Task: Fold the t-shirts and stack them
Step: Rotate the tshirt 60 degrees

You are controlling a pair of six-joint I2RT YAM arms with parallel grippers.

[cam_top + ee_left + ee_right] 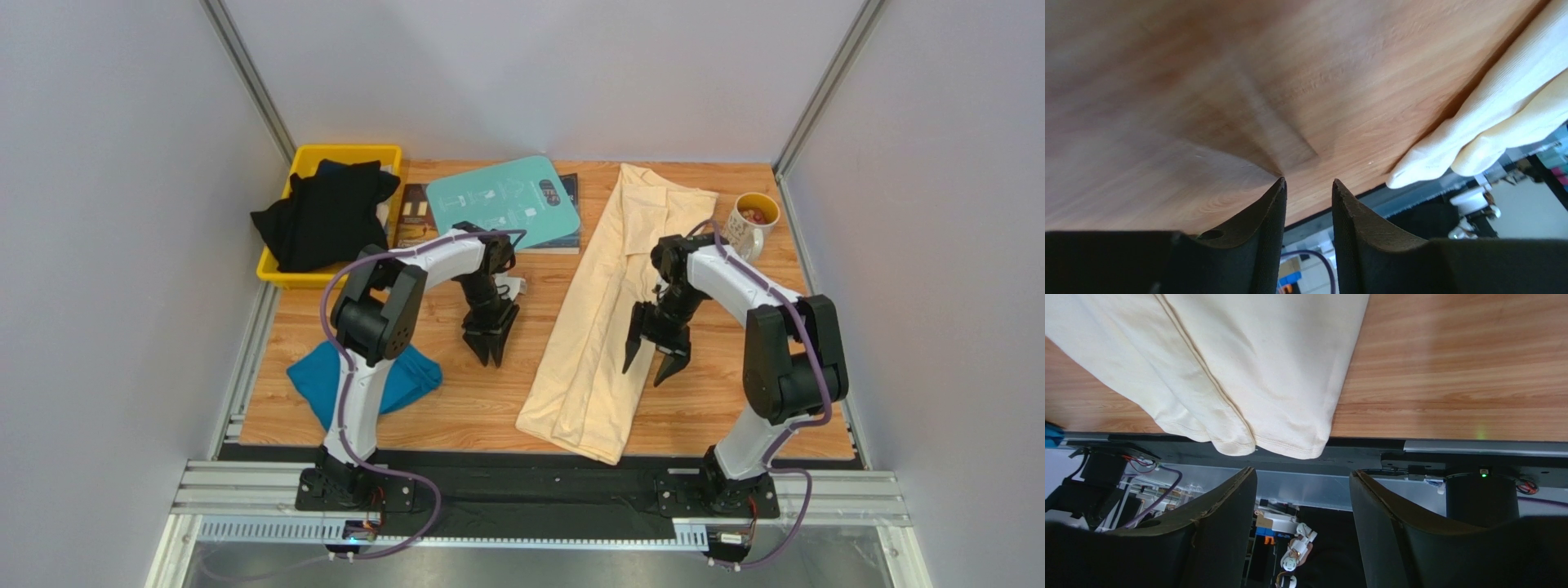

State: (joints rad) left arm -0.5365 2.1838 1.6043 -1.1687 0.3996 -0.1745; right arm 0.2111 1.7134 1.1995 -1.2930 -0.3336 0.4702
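The cream-yellow t-shirt (607, 312) is folded lengthwise into a long strip and lies slanted across the right half of the table (491, 410), from the far edge down to the near edge; in the right wrist view its hem end (1278, 438) pokes just past that near edge; the teal-blue t-shirt (313, 374) is a bunched lump near the table's near left corner, partly behind the left arm; the black t-shirts (321, 218) are piled in a yellow bin (350, 153) at the far left corner, spilling over its rim; the right gripper (656, 355) sits at the right side of the cream strip, one finger over cloth and one over wood, jaws spread wide with nothing in them, and it looks lifted off the shirt; the left gripper (491, 346) is over bare wood left of the strip, apart from it, jaws only narrowly parted and holding nothing, tips close to the wood in its wrist view; a flat teal board (503, 202) lies by the far edge, and a mug (751, 223) stands at the far right corner.
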